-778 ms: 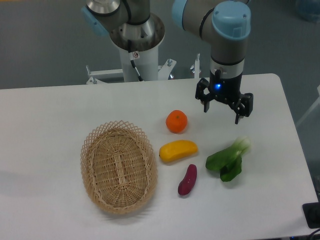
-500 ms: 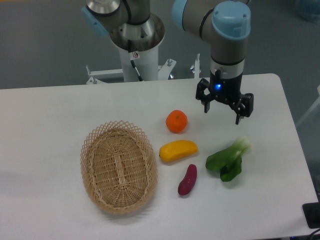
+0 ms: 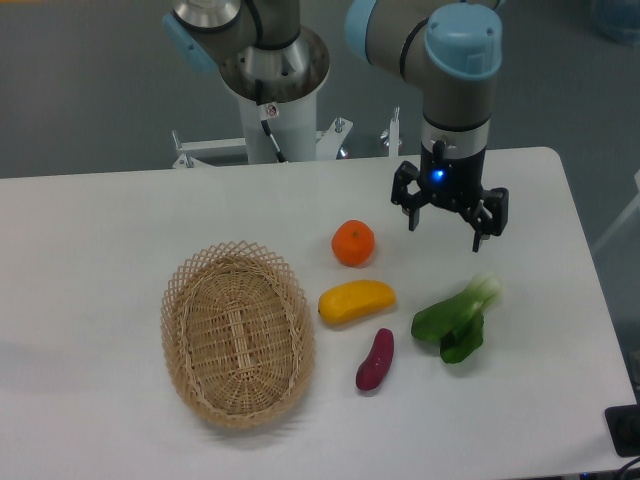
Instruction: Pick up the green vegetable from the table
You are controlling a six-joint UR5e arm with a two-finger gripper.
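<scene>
The green vegetable [image 3: 455, 318] lies on the white table [image 3: 100, 230] at the right, its dark leaves toward the front and its pale stalk end toward the back right. My gripper [image 3: 446, 227] hangs above the table, a little behind the vegetable and apart from it. Its two black fingers are spread wide with nothing between them.
An orange [image 3: 353, 243] sits left of the gripper. A yellow oblong fruit [image 3: 356, 301] and a purple eggplant-shaped item [image 3: 376, 360] lie left of the vegetable. A woven basket [image 3: 237, 334] stands at the front left. The table's right edge runs well clear of the vegetable.
The gripper has shifted very slightly; nothing else has moved.
</scene>
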